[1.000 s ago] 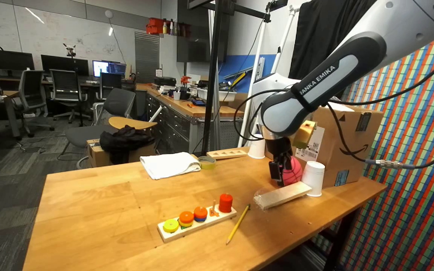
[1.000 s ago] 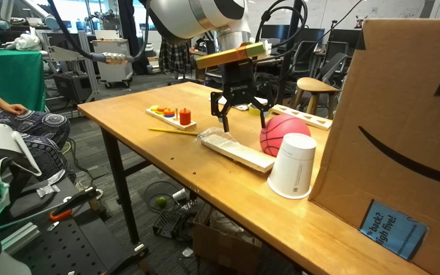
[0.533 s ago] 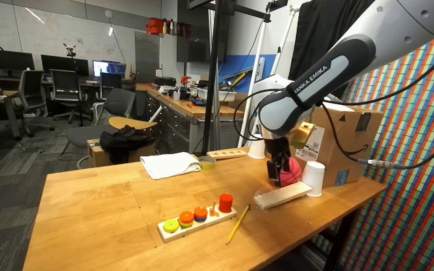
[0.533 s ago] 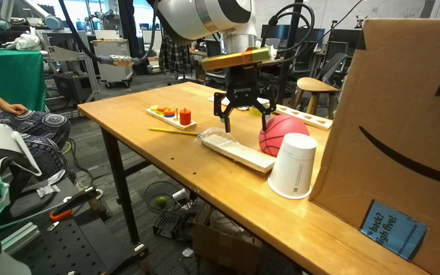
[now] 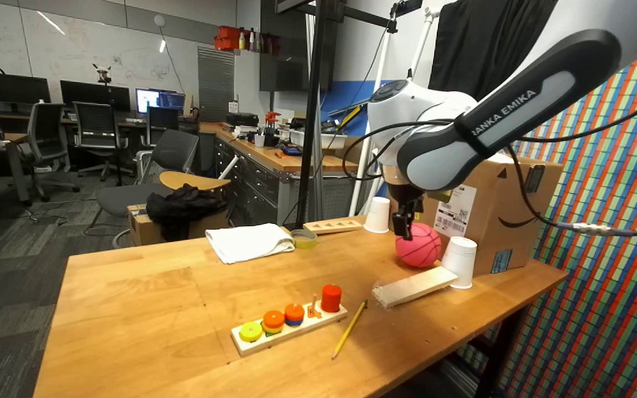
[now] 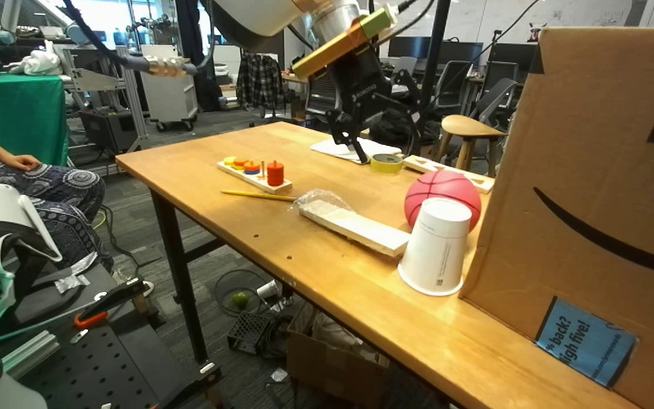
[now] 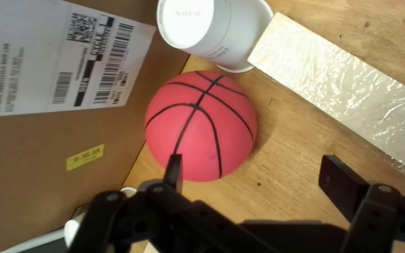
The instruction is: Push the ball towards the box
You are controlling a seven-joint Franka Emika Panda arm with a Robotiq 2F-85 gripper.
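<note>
- Wrist view: round, pinkish-red rubbery ball (image 7: 200, 126) sits right beside the large brown cardboard box (image 7: 47, 140), contact unclear.
- Black metal gripper (image 7: 250, 163) hangs nearby, fingers spread.
- Push seems nearly done; next, probably withdraw clear.

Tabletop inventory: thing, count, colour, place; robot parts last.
box: 1, brown, end of table
ball: 1, pinkish-red, beside box
wooden block: 1, pale, beside ball
cloth: 1, white, at table edge
tape roll: 1, yellow-green, beside cloth
wooden strip: 1, pale, near tape roll
paper cups: 2, white, one by wooden block, one by wooden strip
stacking toy: 1, multicoloured, on table
pencil: 1, yellow, beside stacking toy
gripper: 1, black, open, above table
arm: 1, white, grey, black, carrying gripper
</note>
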